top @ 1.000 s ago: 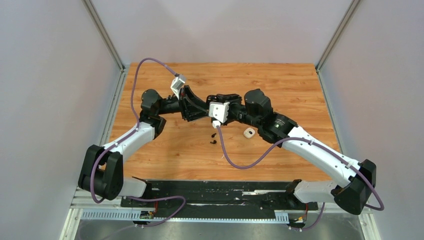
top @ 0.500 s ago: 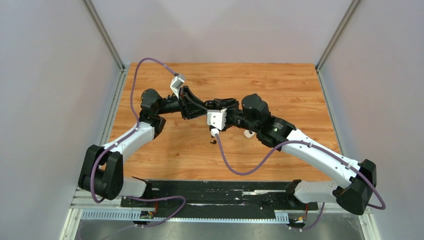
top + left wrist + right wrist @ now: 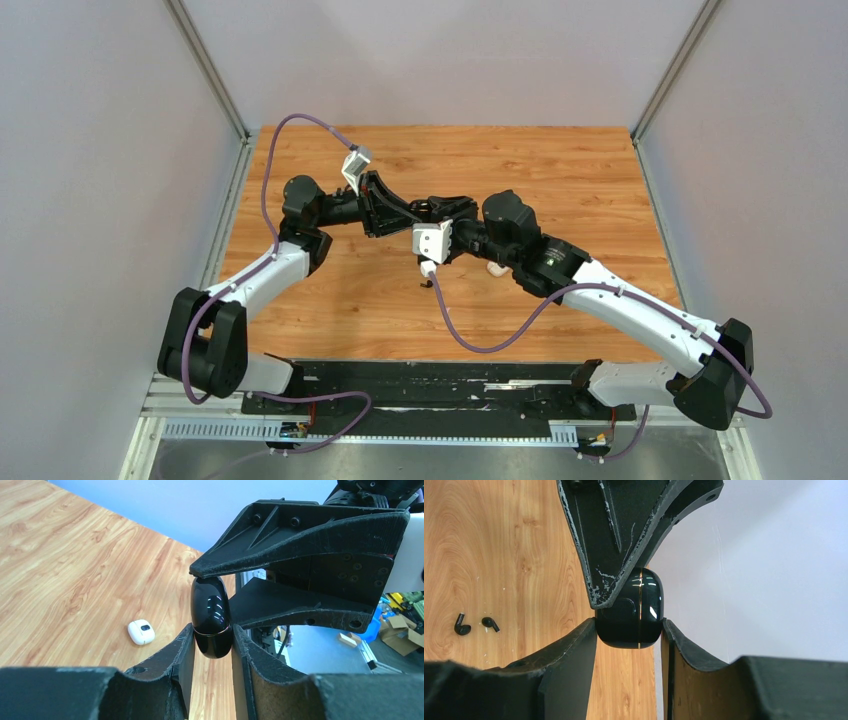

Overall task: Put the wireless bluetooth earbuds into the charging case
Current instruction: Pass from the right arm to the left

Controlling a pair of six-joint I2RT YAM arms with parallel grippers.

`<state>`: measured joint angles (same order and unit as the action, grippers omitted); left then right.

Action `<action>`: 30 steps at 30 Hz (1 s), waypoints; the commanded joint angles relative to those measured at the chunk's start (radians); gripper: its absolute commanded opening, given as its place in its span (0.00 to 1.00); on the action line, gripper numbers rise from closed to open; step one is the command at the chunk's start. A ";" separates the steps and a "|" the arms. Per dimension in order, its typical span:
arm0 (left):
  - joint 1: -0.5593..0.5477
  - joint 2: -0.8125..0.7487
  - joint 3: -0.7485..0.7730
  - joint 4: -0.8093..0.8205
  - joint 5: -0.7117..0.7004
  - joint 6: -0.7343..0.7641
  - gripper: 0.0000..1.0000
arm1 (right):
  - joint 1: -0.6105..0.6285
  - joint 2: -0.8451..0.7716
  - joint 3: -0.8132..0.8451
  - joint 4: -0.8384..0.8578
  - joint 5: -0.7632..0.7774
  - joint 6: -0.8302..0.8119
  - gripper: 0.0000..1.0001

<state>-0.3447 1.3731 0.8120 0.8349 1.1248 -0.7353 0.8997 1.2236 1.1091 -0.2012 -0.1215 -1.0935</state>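
Both grippers on the black case, mid-air over the middle of the table!

In the left wrist view the left gripper (image 3: 212, 647) is clamped on the glossy black charging case (image 3: 210, 605) at bottom centre, its fingers pressed to both sides. The right gripper (image 3: 629, 630) pinches the same case at the centre of its own view, a finger tight against each flank. Down on the wooden table (image 3: 560, 170), one black earbud (image 3: 461, 625) and a second black earbud (image 3: 490, 624) lie side by side at the lower left. The white charging case (image 3: 141, 632) sits closed on the wood, left of centre in the left wrist view.
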 commanded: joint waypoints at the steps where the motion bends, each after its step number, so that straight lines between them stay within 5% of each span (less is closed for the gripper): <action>1: -0.016 0.003 0.048 0.039 0.015 -0.006 0.40 | 0.017 0.000 -0.015 0.053 -0.017 -0.010 0.00; 9: -0.020 0.010 0.055 0.034 0.017 -0.009 0.42 | 0.016 0.014 -0.011 0.069 -0.011 -0.005 0.00; 17: -0.022 0.020 0.057 0.053 0.038 -0.016 0.29 | 0.016 0.020 -0.014 0.078 0.011 0.012 0.01; 20: -0.022 0.019 0.058 0.064 0.047 0.003 0.04 | 0.012 0.018 -0.005 0.036 0.033 0.060 0.36; 23: -0.022 0.014 0.056 0.064 0.065 0.025 0.00 | -0.046 0.017 0.114 -0.174 -0.089 0.198 0.57; 27: -0.022 0.004 0.039 0.064 0.107 0.080 0.00 | -0.172 0.052 0.276 -0.445 -0.346 0.372 0.77; 30: -0.022 -0.003 0.017 0.064 0.141 0.141 0.00 | -0.215 0.120 0.371 -0.576 -0.464 0.491 0.79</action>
<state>-0.3607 1.4002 0.8280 0.8543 1.1999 -0.6918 0.7334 1.2831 1.3571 -0.5411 -0.3542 -0.8204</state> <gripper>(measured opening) 0.363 0.787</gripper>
